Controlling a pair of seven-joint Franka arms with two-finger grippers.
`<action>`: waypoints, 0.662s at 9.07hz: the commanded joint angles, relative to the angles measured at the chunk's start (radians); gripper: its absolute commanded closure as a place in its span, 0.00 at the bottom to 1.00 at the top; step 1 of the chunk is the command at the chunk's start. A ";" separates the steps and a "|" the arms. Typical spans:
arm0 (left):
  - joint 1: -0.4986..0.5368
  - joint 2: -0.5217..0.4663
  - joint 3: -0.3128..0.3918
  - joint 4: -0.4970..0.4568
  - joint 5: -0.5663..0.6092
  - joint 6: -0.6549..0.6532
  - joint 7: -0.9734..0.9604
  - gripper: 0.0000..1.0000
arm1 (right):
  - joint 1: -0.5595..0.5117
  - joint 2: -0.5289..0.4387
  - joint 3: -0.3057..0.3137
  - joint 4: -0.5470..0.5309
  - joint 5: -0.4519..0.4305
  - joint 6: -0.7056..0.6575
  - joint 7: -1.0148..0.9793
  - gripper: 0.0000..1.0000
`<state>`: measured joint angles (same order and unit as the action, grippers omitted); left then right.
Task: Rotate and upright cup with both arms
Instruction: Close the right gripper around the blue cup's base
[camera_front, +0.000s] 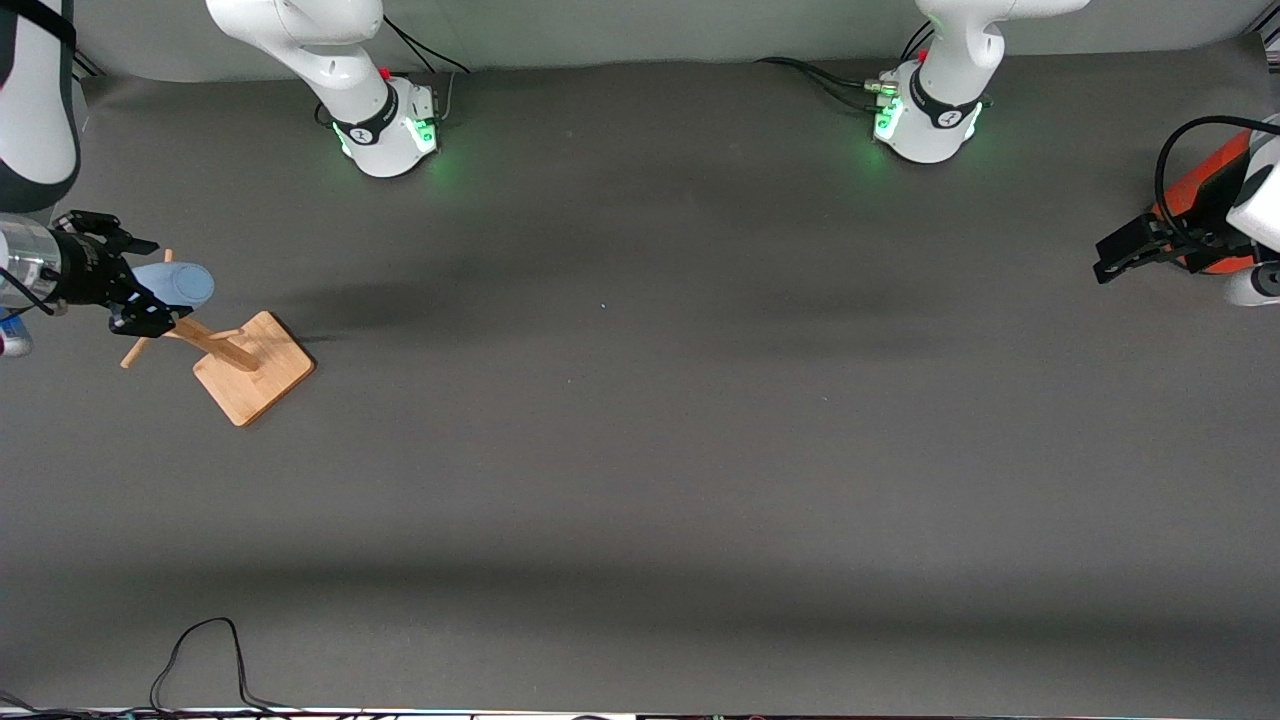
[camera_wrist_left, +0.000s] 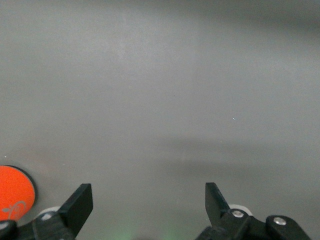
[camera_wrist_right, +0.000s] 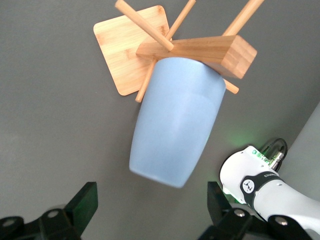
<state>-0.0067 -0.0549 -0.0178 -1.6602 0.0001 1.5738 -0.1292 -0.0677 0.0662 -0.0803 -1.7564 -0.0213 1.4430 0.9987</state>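
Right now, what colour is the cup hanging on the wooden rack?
Plain light blue, no pattern; the cup shows best in the right wrist view.

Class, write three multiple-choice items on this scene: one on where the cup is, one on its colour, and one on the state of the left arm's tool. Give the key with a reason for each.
1. Where is the cup?
A. Hung on the wooden rack
B. Lying flat on the table
C. Inside an orange container

2. What colour is the cup?
A. Orange-red
B. Light blue
C. Green

3. What state is the left tool in?
A. Shut on the cup
B. Shut on nothing
C. Open, holding nothing

Key:
1 A: the cup sits rim-first against the wooden rack, off the table, with the open right tool around its base end and not touching it.
2 B: its whole wall is a plain light blue.
3 C: the left tool has its fingers wide apart over bare table at the left arm's end, with nothing between them.
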 joint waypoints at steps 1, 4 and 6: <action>-0.015 0.004 0.010 0.020 0.001 -0.017 0.002 0.00 | 0.005 -0.046 -0.015 -0.086 0.008 0.039 0.044 0.03; -0.015 0.004 0.010 0.020 0.001 -0.017 0.002 0.00 | 0.005 -0.092 -0.041 -0.198 0.004 0.111 0.054 0.05; -0.013 0.004 0.010 0.020 0.001 -0.017 0.002 0.00 | 0.005 -0.094 -0.042 -0.218 0.004 0.142 0.054 0.22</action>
<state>-0.0068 -0.0547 -0.0177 -1.6601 0.0000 1.5738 -0.1292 -0.0691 0.0123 -0.1191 -1.9326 -0.0212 1.5556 1.0218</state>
